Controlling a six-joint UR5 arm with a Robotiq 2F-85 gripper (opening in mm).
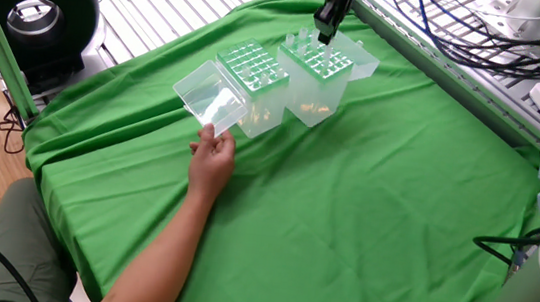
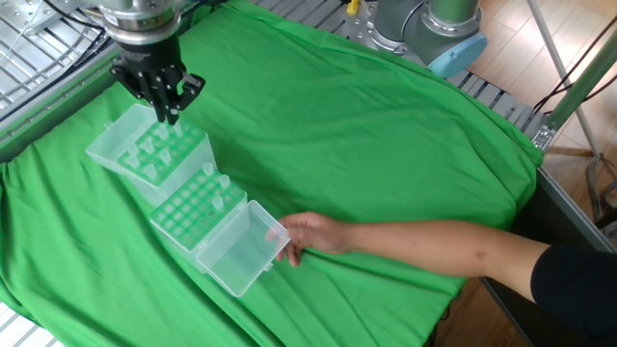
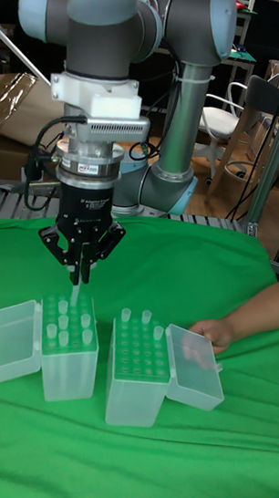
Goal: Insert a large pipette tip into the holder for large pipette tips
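The holder for large pipette tips (image 1: 314,87) (image 2: 135,162) (image 3: 70,361) is a translucent box with a greenish grid top and its clear lid folded back. Several tips stand in it. My gripper (image 1: 324,26) (image 2: 170,114) (image 3: 79,278) hangs a little above its grid, fingers drawn together. In the tall fixed view a pale large pipette tip (image 3: 75,294) hangs point-down from the fingertips, its lower end still in the holder's grid. The two other views show the tip only faintly.
A second grid-topped box (image 1: 255,87) (image 2: 196,207) (image 3: 134,378) stands right beside the holder. A person's hand (image 1: 212,160) (image 2: 310,232) (image 3: 214,333) rests at its open lid, the forearm stretching across the green cloth. Cables and metal rails run behind the holder.
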